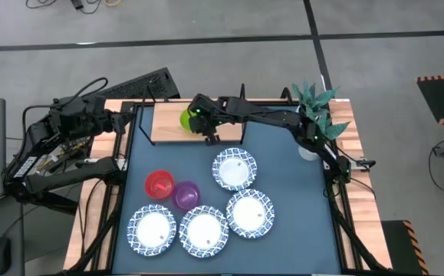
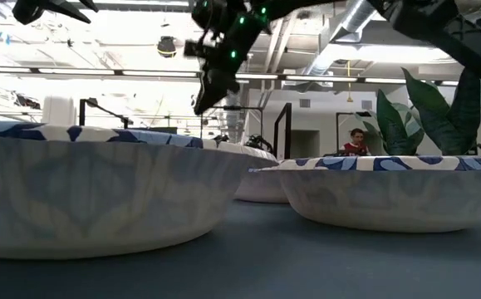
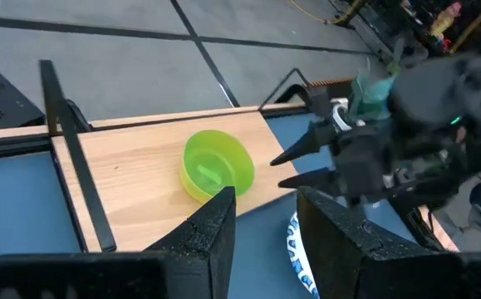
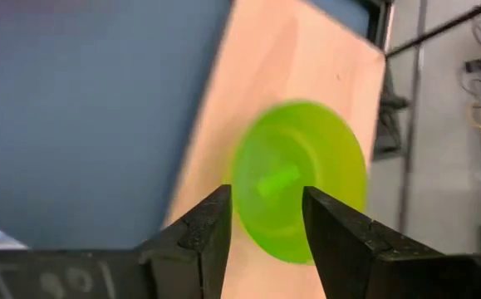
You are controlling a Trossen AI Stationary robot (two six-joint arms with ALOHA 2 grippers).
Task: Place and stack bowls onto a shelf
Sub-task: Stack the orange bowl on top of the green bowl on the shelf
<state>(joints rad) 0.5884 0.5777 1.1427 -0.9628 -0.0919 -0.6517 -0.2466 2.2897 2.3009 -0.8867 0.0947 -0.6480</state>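
Note:
A lime-green bowl (image 1: pixel 185 119) stands upright on its base on the light wooden shelf board (image 1: pixel 164 126) at the table's far edge; it also shows in the left wrist view (image 3: pixel 215 166) and the right wrist view (image 4: pixel 306 174). My right gripper (image 1: pixel 196 117) is open just above and beside the bowl (image 3: pixel 283 170), its fingertips apart from it. My left gripper (image 3: pixel 265 203) is open and empty at the shelf's left end. A red bowl (image 1: pixel 159 184) and a purple bowl (image 1: pixel 185 194) sit on the blue table, with several white blue-rimmed bowls (image 1: pixel 235 169) around them.
The shelf's black wire posts (image 3: pixel 57 108) rise at its ends. A white plant pot (image 1: pixel 307 151) with a green plant (image 1: pixel 317 107) stands at the table's right edge. White bowls (image 2: pixel 99 191) fill the near part of the table. A person (image 2: pixel 356 143) sits far behind.

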